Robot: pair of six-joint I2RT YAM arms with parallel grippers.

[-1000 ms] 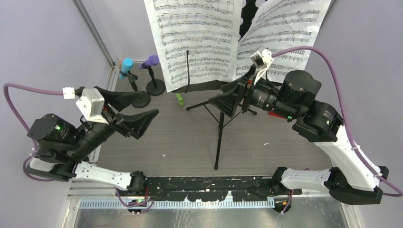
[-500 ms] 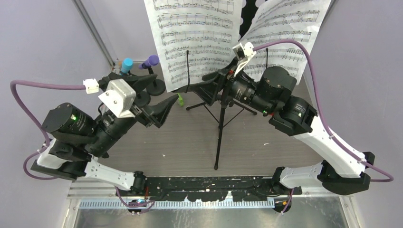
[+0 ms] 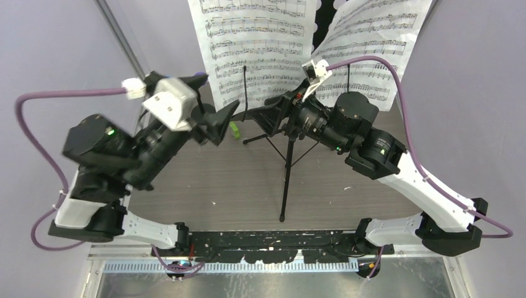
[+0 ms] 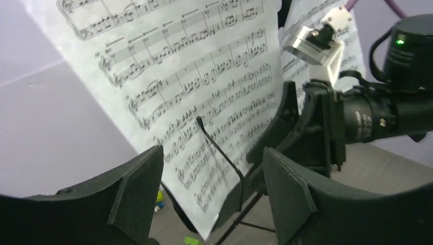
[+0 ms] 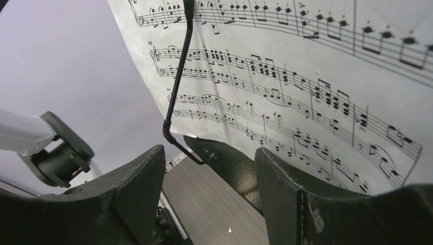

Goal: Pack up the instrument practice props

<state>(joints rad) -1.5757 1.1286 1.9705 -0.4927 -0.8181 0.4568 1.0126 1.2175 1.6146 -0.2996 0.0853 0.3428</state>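
Left jaws, right jaws — both wide open, empty, sheet-music page [image 4: 204,76] just ahead

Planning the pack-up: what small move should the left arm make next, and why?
Probably ease the left gripper forward so its open jaws straddle the lower edge of the white sheet-music page: it hangs ahead, apparently not yet between them.

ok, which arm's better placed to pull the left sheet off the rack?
Left, probably: left jaws, open, frame the lower corner of the left sheet. The right jaws face the rack ledge and retaining wire.
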